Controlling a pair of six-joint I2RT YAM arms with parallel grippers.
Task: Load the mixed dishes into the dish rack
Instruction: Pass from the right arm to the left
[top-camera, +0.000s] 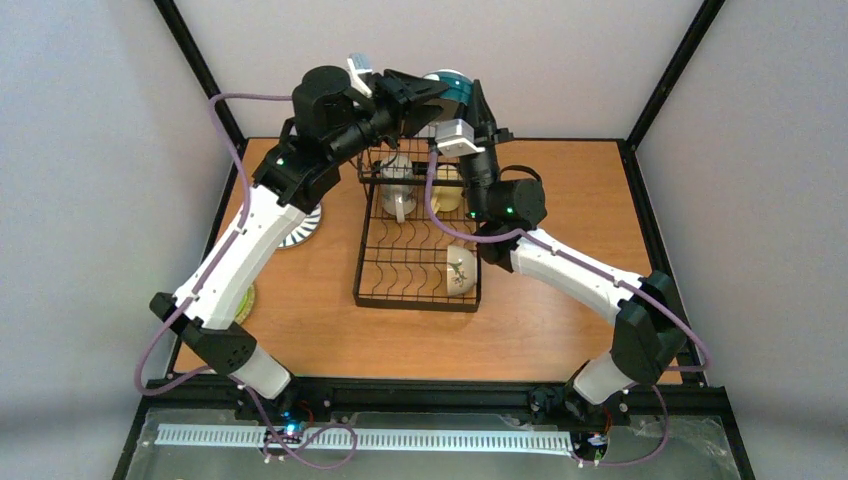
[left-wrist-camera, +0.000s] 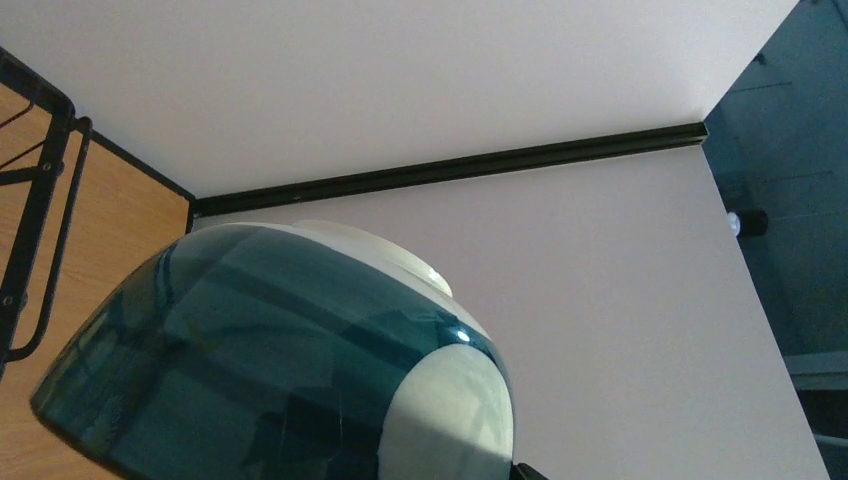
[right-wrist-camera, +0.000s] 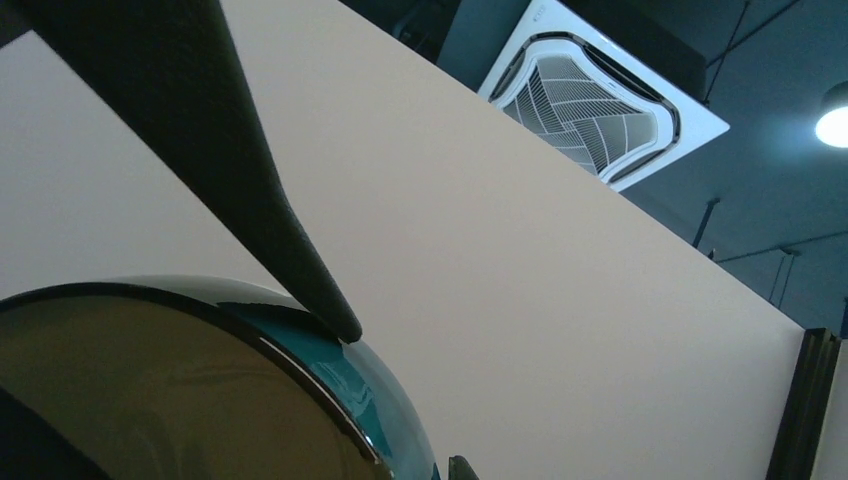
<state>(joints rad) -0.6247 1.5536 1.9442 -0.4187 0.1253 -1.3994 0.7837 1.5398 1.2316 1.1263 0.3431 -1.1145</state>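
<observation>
Both arms are raised over the far end of the black wire dish rack (top-camera: 418, 262). Between them hangs the teal-and-white bowl (top-camera: 450, 84), also seen in the left wrist view (left-wrist-camera: 250, 360) and the right wrist view (right-wrist-camera: 380, 400). My left gripper (top-camera: 428, 97) grips it, with one finger (right-wrist-camera: 300, 260) pressing on its outer wall near the rim. My right gripper (top-camera: 468, 105) is at the bowl's rim, with one fingertip (right-wrist-camera: 460, 468) just outside the wall; its grip is unclear. In the rack are a cream mug (top-camera: 398, 200), a yellow mug (top-camera: 447, 190) and a cream bowl (top-camera: 460, 270). The tan plate is out of view.
A black-and-white striped plate (top-camera: 304, 228) lies on the wooden table left of the rack, partly under my left arm. A lime-green plate (top-camera: 246, 300) shows beside the left forearm. Black frame posts and grey walls enclose the table.
</observation>
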